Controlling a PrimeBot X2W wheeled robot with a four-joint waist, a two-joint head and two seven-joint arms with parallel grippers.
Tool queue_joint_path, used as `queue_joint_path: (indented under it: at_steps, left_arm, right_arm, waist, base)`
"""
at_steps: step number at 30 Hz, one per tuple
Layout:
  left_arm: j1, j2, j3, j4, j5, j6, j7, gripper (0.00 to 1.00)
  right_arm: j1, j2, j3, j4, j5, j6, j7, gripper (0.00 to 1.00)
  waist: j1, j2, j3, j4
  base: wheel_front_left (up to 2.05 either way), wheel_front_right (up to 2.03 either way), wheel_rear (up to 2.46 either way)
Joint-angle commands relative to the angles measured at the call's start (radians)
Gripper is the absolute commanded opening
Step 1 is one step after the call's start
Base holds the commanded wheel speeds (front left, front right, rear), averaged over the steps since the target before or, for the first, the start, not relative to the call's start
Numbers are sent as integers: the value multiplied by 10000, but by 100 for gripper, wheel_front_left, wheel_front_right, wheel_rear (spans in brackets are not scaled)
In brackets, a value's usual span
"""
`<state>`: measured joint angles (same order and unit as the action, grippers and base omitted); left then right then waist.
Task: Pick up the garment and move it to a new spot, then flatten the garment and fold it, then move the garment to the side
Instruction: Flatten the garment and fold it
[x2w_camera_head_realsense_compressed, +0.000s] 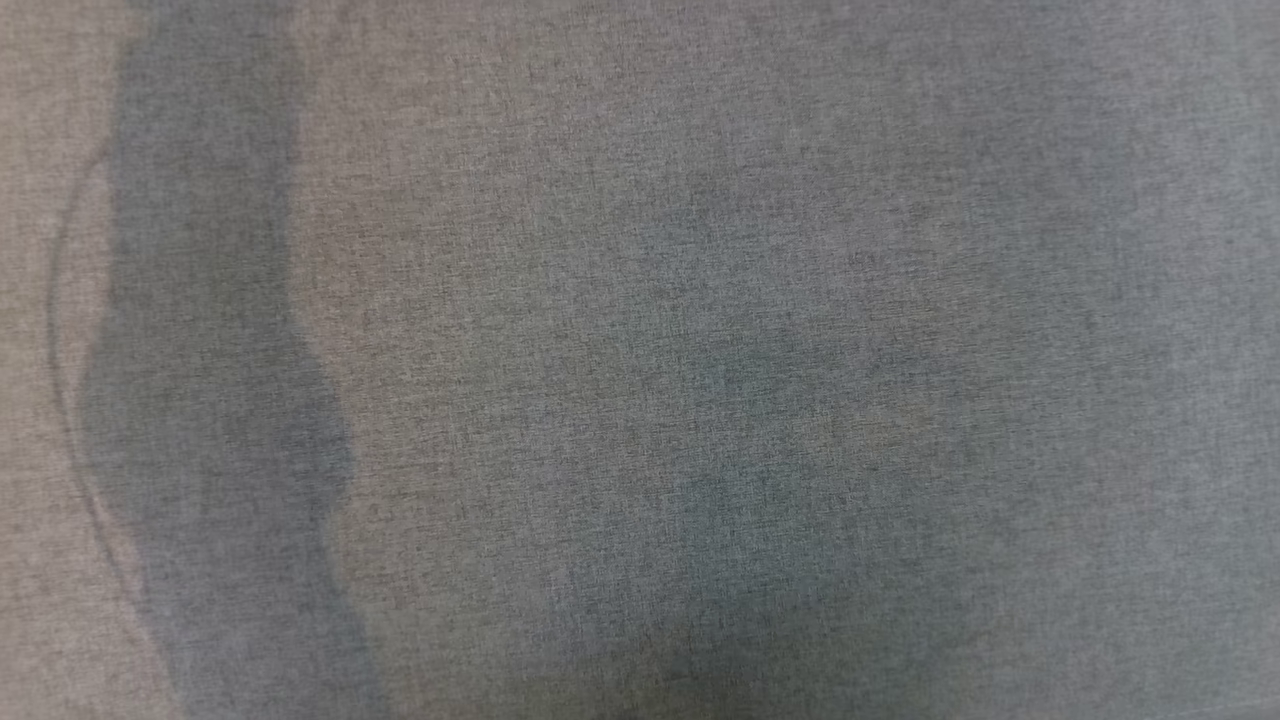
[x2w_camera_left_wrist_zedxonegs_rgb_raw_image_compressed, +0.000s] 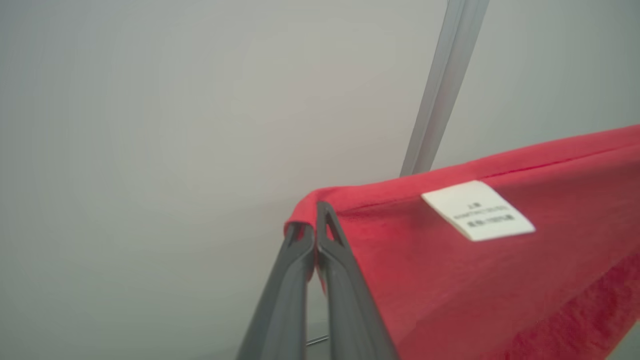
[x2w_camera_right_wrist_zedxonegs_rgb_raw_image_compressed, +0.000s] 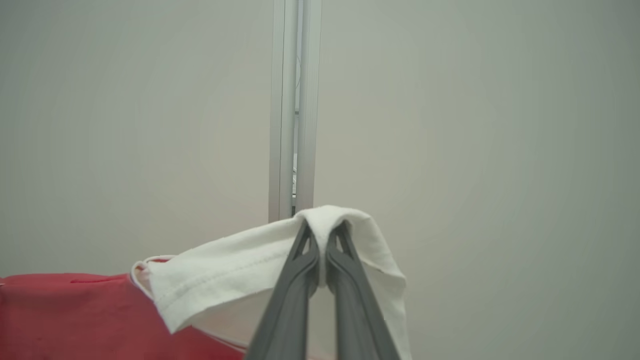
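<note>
The garment (x2w_camera_left_wrist_zedxonegs_rgb_raw_image_compressed: 475, 280) is red with a white care label (x2w_camera_left_wrist_zedxonegs_rgb_raw_image_compressed: 477, 210) sewn on it. In the left wrist view my left gripper (x2w_camera_left_wrist_zedxonegs_rgb_raw_image_compressed: 315, 220) is shut on a folded red edge, and the cloth hangs away to the right. The right wrist view shows my right gripper (x2w_camera_right_wrist_zedxonegs_rgb_raw_image_compressed: 322, 235) shut on a white hemmed part of the garment (x2w_camera_right_wrist_zedxonegs_rgb_raw_image_compressed: 225, 275), which drapes over both fingertips. Red cloth (x2w_camera_right_wrist_zedxonegs_rgb_raw_image_compressed: 65, 320) lies at that view's lower left. Both pinched edges are held up in front of a pale wall.
An aluminium post (x2w_camera_right_wrist_zedxonegs_rgb_raw_image_compressed: 292, 110) runs up the pale wall behind the right gripper; the same kind of post (x2w_camera_left_wrist_zedxonegs_rgb_raw_image_compressed: 440, 90) slants behind the left one. The head view looks down on a grey woven surface (x2w_camera_head_realsense_compressed: 700, 300) with a darker shadow band (x2w_camera_head_realsense_compressed: 210, 400) at its left.
</note>
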<state>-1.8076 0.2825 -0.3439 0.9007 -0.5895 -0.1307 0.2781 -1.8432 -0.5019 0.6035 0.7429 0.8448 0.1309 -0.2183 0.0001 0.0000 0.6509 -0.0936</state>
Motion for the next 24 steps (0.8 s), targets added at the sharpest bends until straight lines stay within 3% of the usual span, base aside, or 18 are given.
queue_joint_path:
  at_steps: [1,6,14,24]
  left_arm:
    - [-202,45,-88,187,-54,3,-159,0]
    - [-392,87,-547,897,-408,3,-341,0]
    - [977,359,-1832,803,-1420,1,207,0]
    - [4674,1718,-3581,-855,-3738,1,1367,0]
  right_arm:
    - [-248,-29,57,142,-93,0,-183,0]
    - [-285,251,851,327,10,0,-351,0]
    - [1001,199,2440,-44,853,0,-380,0]
    - [4259,-382,4664,-1192,2694,1,641,0]
  waist:
    - [-1,0,69,-10]
    - [-1,0,230,-28]
    - [-1,0,-217,20]
    - [-1,0,-2370,-58]
  base:
    - [0,0,0]
    - [0,0,0]
    - [0,0,0]
    - [0,0,0]
